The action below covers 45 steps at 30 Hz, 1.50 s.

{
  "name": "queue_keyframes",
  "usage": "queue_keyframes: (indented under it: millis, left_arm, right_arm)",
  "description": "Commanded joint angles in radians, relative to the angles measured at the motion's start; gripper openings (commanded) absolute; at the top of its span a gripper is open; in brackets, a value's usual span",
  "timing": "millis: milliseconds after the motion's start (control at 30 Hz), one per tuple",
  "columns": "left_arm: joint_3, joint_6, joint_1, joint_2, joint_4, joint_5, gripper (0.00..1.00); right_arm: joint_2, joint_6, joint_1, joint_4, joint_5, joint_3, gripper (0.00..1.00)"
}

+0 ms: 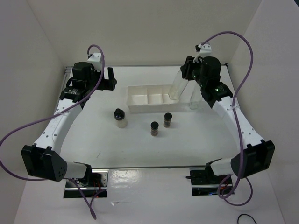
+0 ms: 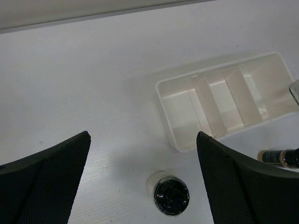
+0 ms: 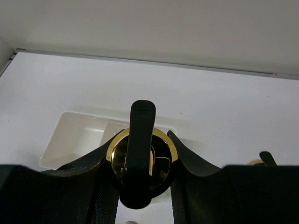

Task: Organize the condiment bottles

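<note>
My right gripper (image 1: 188, 70) (image 3: 142, 140) is shut on the gold-spouted top of a tall clear glass bottle (image 1: 177, 86) (image 3: 140, 161). The bottle leans, with its base at the right compartment of the white tray (image 1: 140, 98). A second tall clear bottle (image 1: 195, 100) stands on the table right of the tray, and its spout (image 3: 261, 161) shows in the right wrist view. A whitish black-capped jar (image 1: 120, 116) (image 2: 171, 194) stands in front of the tray's left end. Two small dark jars (image 1: 154, 128) (image 1: 167, 120) stand mid-table. My left gripper (image 1: 110, 77) (image 2: 142, 137) is open and empty, high above the whitish jar.
The tray (image 2: 224, 102) (image 3: 74, 140) has three compartments, and the left and middle ones are empty. White walls enclose the table on the left, back and right. One dark jar (image 2: 280, 156) shows at the right edge of the left wrist view.
</note>
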Motion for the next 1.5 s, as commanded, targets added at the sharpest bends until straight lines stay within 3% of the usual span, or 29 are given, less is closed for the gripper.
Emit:
queue_keyframes:
  millis: [0, 433, 900, 1467]
  left_arm:
    - [-0.001, -0.004, -0.001, -0.034, 0.061, 0.018, 1.00]
    - [-0.001, -0.004, -0.001, -0.025, 0.070, 0.008, 1.00]
    - [-0.001, -0.004, -0.001, -0.006, 0.070, -0.010, 1.00]
    - [0.008, 0.005, -0.001, 0.003, 0.070, -0.029, 1.00]
  right_arm:
    - [0.057, 0.001, 0.017, 0.142, 0.017, 0.113, 0.00]
    - [0.234, -0.034, 0.080, 0.256, 0.144, 0.172, 0.00]
    - [0.392, -0.085, 0.120, 0.247, 0.278, 0.232, 0.00]
    - [0.439, -0.031, 0.160, 0.342, 0.379, 0.164, 0.00]
